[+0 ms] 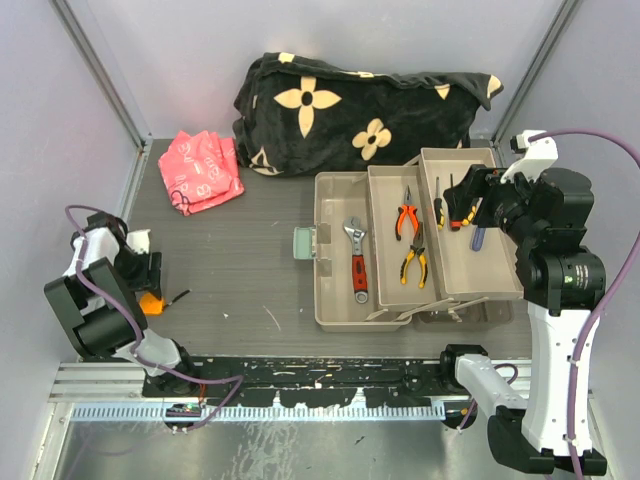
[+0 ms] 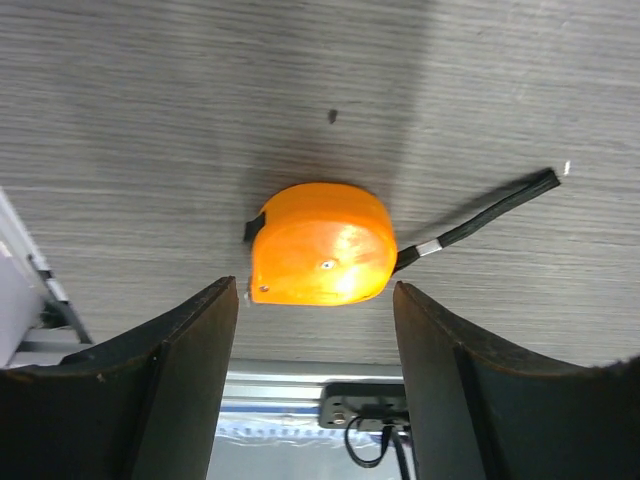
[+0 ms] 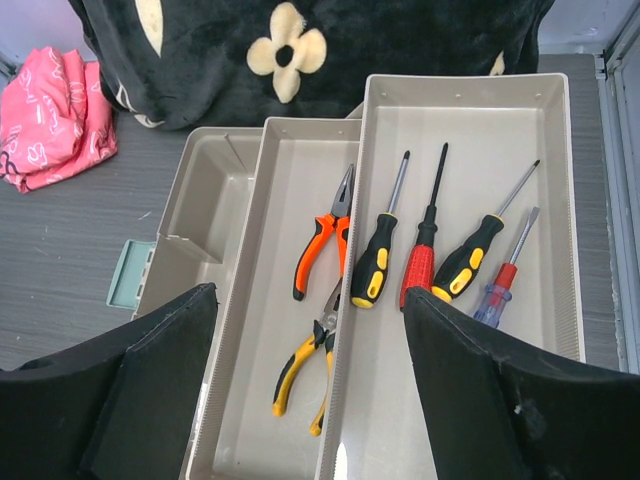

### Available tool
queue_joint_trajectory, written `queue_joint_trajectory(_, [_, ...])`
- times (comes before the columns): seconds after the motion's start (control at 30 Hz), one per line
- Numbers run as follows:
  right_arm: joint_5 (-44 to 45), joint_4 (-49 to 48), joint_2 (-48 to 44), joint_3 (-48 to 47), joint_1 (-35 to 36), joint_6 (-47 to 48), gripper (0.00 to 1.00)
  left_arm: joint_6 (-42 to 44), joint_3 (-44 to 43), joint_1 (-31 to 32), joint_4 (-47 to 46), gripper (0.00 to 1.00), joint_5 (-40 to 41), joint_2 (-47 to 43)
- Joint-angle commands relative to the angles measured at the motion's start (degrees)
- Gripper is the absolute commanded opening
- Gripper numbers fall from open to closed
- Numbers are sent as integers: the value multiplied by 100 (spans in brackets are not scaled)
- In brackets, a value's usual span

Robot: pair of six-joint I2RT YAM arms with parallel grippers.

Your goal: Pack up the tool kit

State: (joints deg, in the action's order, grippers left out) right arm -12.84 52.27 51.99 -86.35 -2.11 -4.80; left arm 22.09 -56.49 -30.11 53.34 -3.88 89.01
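Observation:
The tool kit's box (image 1: pixel 335 300) lies open on the table with its beige trays (image 3: pixel 555 200) folded out to the right. A red-handled wrench (image 1: pixel 358 262) lies in the base. Orange pliers (image 3: pixel 325 235) and yellow pliers (image 3: pixel 305 370) are in the middle tray, and several screwdrivers (image 3: pixel 425 250) in the right one. My right gripper (image 3: pixel 310 300) hangs open above these trays, holding nothing. At the table's left the orange tape measure (image 2: pixel 322 243) sits on the surface, its black strap (image 2: pixel 490 210) trailing right. My left gripper (image 2: pixel 315 295) is open, its fingertips just short of the tape measure on either side.
A black flower-patterned blanket (image 1: pixel 360 110) is bunched at the back, just behind the trays. A pink cloth (image 1: pixel 203 170) lies at the back left. A metal rail (image 1: pixel 300 385) runs along the near edge, close under the left gripper. Walls close in both sides.

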Motion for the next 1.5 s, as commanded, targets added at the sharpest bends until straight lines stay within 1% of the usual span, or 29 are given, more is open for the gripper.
queue_joint_trajectory(0.0, [72,-160,-113,-74,-26,62,80,614,122,-29,-270,65,438,-443])
queue_joint_trajectory(0.1, [71,-188,-128,-45,-26,43,80,712,244,-26,-277,66,461,-488])
queue_joint_trajectory(0.27, [60,-170,-157,-56,-26,65,80,707,456,-27,-401,66,462,-296])
queue_joint_trajectory(0.43, [112,-74,-154,-133,-27,148,80,593,454,-29,-440,65,377,63])
queue_joint_trajectory(0.67, [109,-41,-134,-223,-26,149,81,525,518,-23,-575,63,339,204])
queue_joint_trajectory(0.73, [106,-42,-127,-218,-26,146,81,520,526,-32,-565,58,314,203])
queue_joint_trajectory(0.77, [92,-44,-127,-222,-26,147,81,514,527,-29,-550,53,295,194])
queue_joint_trajectory(0.83, [93,-42,-127,-219,-26,147,81,495,498,-38,-514,41,219,147])
queue_joint_trajectory(0.9, [98,-42,-144,-202,-22,159,81,453,434,-38,-429,32,153,99])
queue_joint_trajectory(0.93, [94,-42,-153,-185,-26,163,81,439,389,-33,-373,30,126,92])
queue_joint_trajectory(1.1, [106,-42,-217,-60,-26,199,81,381,10,-36,80,30,-100,-80])
queue_joint_trajectory(1.2, [62,-86,-253,25,-26,178,81,300,-496,-24,548,31,-503,-298])
queue_joint_trajectory(1.27, [-7,-138,-264,93,-26,141,81,259,-972,-22,958,32,-1030,-465])
queue_joint_trajectory(1.3, [-35,-165,-279,129,-26,125,81,206,-1221,-21,1170,32,-1356,-550])
queue_joint_trajectory(1.33, [-44,-191,-281,157,-26,105,81,152,-1511,-12,1350,33,-1848,-673])
queue_joint_trajectory(1.37, [-43,-213,-285,195,-26,95,81,49,-1787,9,1480,34,-2091,-759])
queue_joint_trajectory(1.4, [-62,-235,-298,221,-25,87,81,-54,-2163,83,1612,35,-2662,-842])
queue_joint_trajectory(1.47, [-104,-260,-312,267,-26,64,81,-434,-2750,372,1700,36,-3305,-991])
